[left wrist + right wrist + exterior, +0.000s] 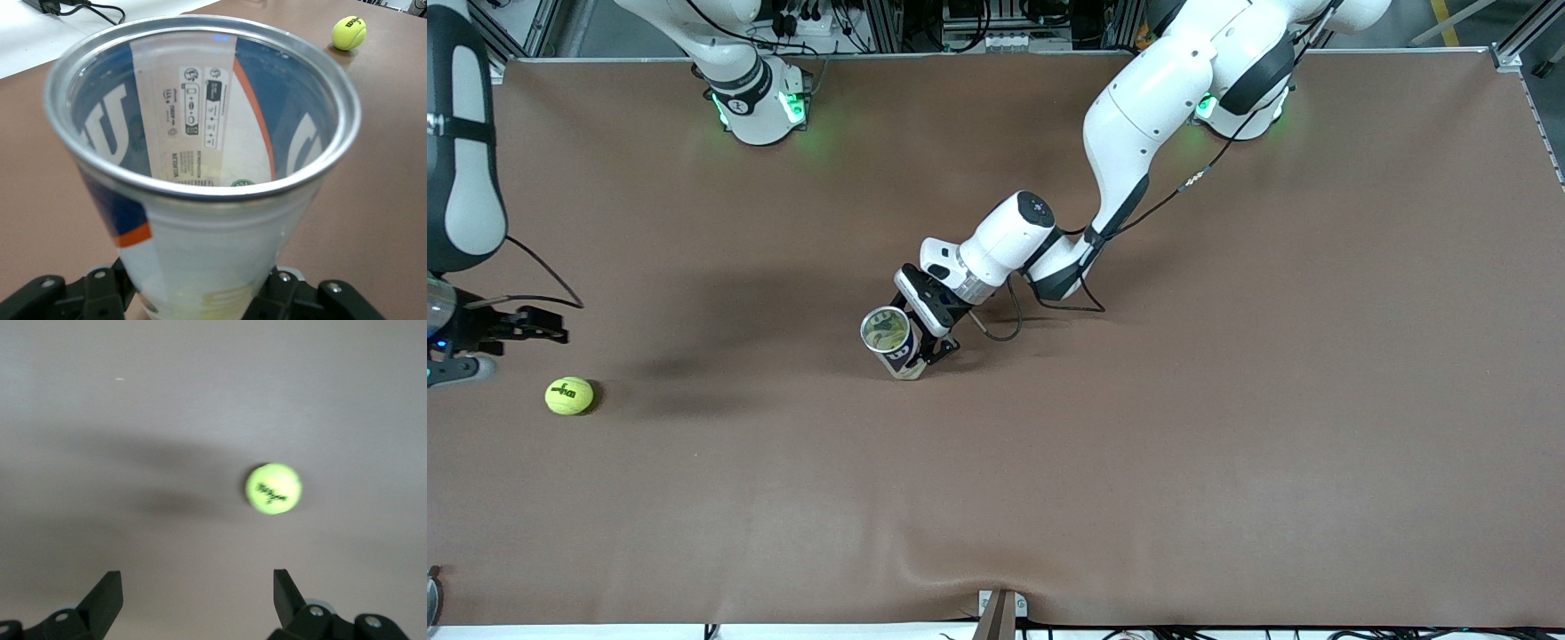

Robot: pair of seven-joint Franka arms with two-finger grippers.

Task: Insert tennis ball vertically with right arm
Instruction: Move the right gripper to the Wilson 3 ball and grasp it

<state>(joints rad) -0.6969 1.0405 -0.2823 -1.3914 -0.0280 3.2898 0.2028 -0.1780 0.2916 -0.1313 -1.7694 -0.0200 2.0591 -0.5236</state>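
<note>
A yellow-green tennis ball (569, 396) lies on the brown table at the right arm's end. It also shows in the right wrist view (273, 489) and the left wrist view (349, 32). My right gripper (551, 324) is open and empty over bare table beside the ball. In its wrist view (197, 590) the ball lies ahead of the fingers, apart from them. My left gripper (929, 351) is shut on a clear tennis ball can (889, 340) with a blue label and a metal rim at mid-table. In the left wrist view the can (200, 133) stands open-mouthed between the fingers (100, 293).
The brown mat (1138, 444) covers the whole table and has a wrinkle near the front edge. A metal bracket (1000, 613) sits at the middle of that edge. The left arm's cable (1005, 329) loops beside the can.
</note>
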